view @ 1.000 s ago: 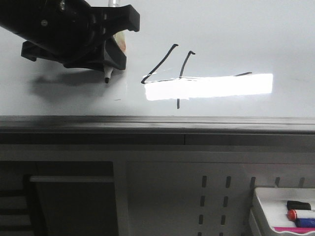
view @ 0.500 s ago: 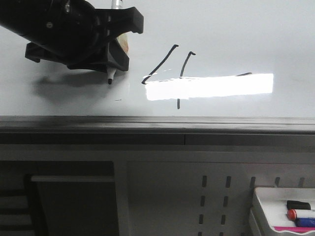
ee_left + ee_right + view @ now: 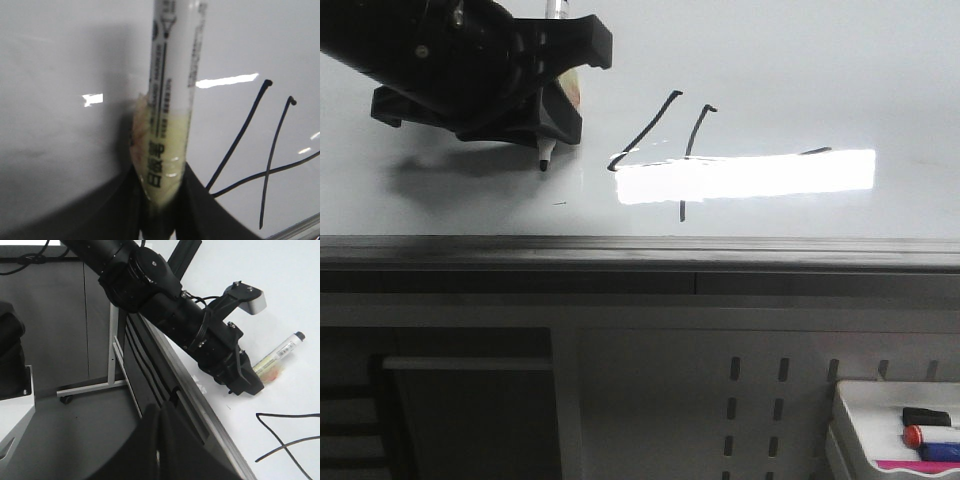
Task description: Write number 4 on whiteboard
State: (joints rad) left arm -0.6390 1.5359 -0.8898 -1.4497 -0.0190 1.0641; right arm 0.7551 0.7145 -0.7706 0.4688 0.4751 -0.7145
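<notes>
The whiteboard [image 3: 800, 60] fills the upper front view, with a bright light reflection. The number 4 [image 3: 685, 150] is drawn on it in thin black lines: a slanted stroke, a long horizontal stroke and a vertical stroke. It also shows in the left wrist view [image 3: 265, 160] and partly in the right wrist view [image 3: 285, 440]. My left gripper [image 3: 545, 110] is shut on a white marker [image 3: 170, 100] wrapped in yellowish tape, tip pointing down at the board left of the 4. My right gripper [image 3: 160, 440] is shut and empty, off the board's near edge.
The board's grey metal edge [image 3: 640, 250] runs across the front view. A small white tray [image 3: 890, 430] with several markers stands at the lower right. In the right wrist view a metal stand [image 3: 100, 385] is on the dark floor beside the board.
My left gripper with the marker has shifted slightly to the right from one second ago, then held still. The drawn lines are unchanged.
</notes>
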